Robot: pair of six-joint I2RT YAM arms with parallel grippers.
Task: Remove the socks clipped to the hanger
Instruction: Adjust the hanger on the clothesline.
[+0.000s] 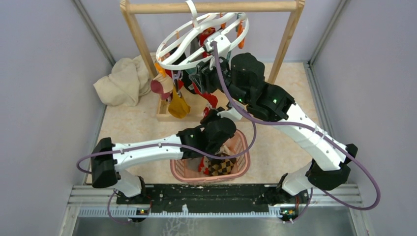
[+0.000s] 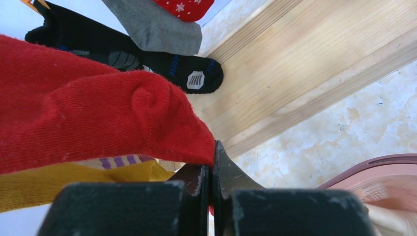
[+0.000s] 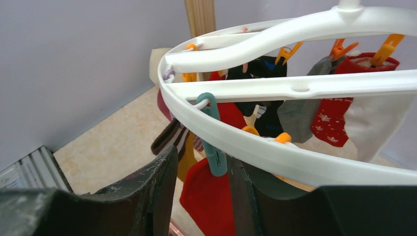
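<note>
The white ring hanger (image 1: 172, 46) hangs from the wooden rail, with several socks clipped under it. My left gripper (image 1: 212, 114) is shut on the low end of a red sock (image 2: 98, 113) that hangs from the ring; red fabric is pinched between its closed fingers (image 2: 212, 162). My right gripper (image 1: 195, 73) is up at the ring (image 3: 275, 147), open, its jaws on either side of a teal clip (image 3: 215, 157) that holds the red sock (image 3: 211, 196). The right finger touches the clip and the left finger stands apart from it.
A grey sock (image 2: 157, 29), a black sock (image 2: 147, 64) and a mustard sock (image 1: 178, 105) hang close by. The pink basket (image 1: 242, 147) below my left wrist holds a checked sock (image 1: 221, 164). The wooden frame's base (image 2: 295, 64) lies behind. A beige cloth heap (image 1: 123, 81) sits at the back left.
</note>
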